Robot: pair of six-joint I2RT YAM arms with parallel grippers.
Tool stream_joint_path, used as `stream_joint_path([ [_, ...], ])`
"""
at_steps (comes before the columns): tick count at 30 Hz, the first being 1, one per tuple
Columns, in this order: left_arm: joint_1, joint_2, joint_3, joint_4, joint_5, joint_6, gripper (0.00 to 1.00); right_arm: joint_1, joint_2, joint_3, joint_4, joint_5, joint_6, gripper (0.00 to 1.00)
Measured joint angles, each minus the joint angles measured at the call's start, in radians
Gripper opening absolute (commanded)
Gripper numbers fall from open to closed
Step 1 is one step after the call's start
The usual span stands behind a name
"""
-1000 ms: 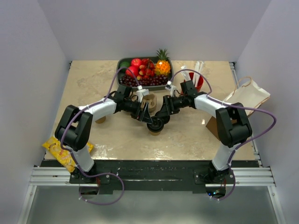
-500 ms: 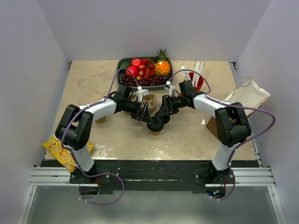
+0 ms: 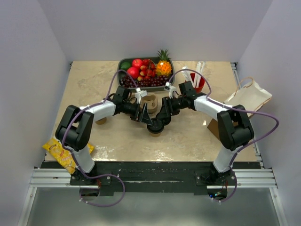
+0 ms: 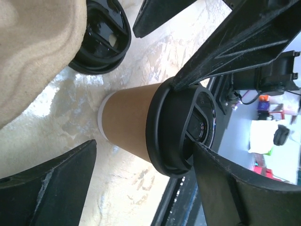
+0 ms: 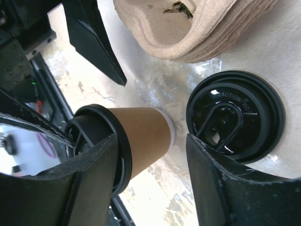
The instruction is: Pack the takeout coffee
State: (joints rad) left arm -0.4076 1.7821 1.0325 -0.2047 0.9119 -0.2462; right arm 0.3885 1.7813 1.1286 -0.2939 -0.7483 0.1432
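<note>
Although the cup [image 4: 127, 120] stands lidded mid-table, just nearside of the carrier [image 5: 188, 28], it is not yet in a hole, and the left gripper [image 4: 143, 150] and right gripper [image 5: 150, 141] flank it with jaws spread, pinching nothing, so packing seems barely half done.

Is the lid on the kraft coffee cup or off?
On: the black lid caps the rim of the kraft cup in both wrist views. A second black lid lies loose on the table beside it.
</note>
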Motion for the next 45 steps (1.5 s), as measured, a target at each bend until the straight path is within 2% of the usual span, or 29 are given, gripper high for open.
stream_joint_path([
  [6,-0.005,-0.034,-0.016,0.063,-0.012,0.006,0.93,0.0,-0.029,0.016,-0.085,0.015,-0.062,0.74],
  [15,-0.005,-0.057,0.041,0.006,-0.027,0.138,0.93,-0.005,-0.073,0.112,-0.212,0.016,-0.213,0.76],
  [19,-0.005,-0.073,0.096,-0.084,-0.043,0.256,0.93,-0.009,-0.123,0.112,-0.307,0.016,-0.396,0.79],
  [23,0.012,-0.145,0.117,-0.154,-0.079,0.34,0.93,-0.005,-0.187,0.083,-0.408,0.032,-0.661,0.82],
  [27,0.085,-0.233,0.126,-0.199,-0.135,0.361,0.93,0.041,-0.217,0.029,-0.454,0.075,-0.875,0.82],
  [30,0.158,-0.273,0.153,-0.218,-0.175,0.361,0.93,0.081,-0.182,0.014,-0.454,0.09,-0.942,0.81],
  [35,0.262,-0.293,0.244,-0.245,-0.195,0.351,0.93,0.156,-0.085,0.013,-0.423,0.105,-0.977,0.8],
  [40,0.389,-0.311,0.333,-0.257,-0.193,0.334,0.93,0.242,-0.021,0.021,-0.35,0.111,-0.951,0.73],
  [45,0.502,-0.357,0.364,-0.291,-0.191,0.334,0.93,0.298,0.118,0.128,-0.275,0.111,-0.882,0.69],
])
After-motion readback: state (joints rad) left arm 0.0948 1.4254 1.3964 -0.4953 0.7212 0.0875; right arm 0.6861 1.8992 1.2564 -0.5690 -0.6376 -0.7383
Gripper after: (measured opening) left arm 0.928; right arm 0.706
